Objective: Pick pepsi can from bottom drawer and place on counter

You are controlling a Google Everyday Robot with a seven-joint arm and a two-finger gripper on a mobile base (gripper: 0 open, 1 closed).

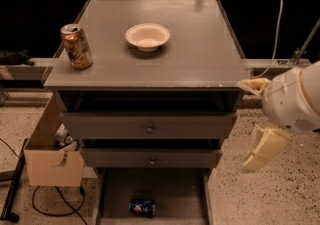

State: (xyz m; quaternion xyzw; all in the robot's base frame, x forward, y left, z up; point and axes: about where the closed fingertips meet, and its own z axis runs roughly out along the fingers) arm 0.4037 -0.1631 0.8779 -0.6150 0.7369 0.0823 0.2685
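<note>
1. I see the counter [200, 54] filling the upper middle of my view, a broad grey top. It carries a bowl and a gold can, and the rest of it is bare
2. Under it sit two knobbed drawers, the upper drawer [110, 125] and the middle drawer [115, 158]. Both are pulled out only a little, with dark gaps above them
3. The bottom drawer [175, 191] is pulled out towards me at the lower edge of the view, its flat grey floor showing between low side walls
4. My arm's white wrist [295, 100] comes in from the right edge, level with the drawers and off the cabinet's right side
5. The gripper [244, 126] hangs just beside the cabinet's right front corner. Its jaws are wide, one cream finger [255, 85] at counter-edge height and the other well below it, with nothing between them
6. A cardboard box [52, 166] stands on the speckled floor, against the cabinet's left side
7. The bowl [147, 35] is white and upright, near the counter's middle
8. The gold can [76, 46] stands upright near the counter's front left corner, well apart from the bowl
9. The pepsi can [143, 207] lies on its side on the bottom drawer's floor, left of centre near the front, well apart from the gripper
</note>
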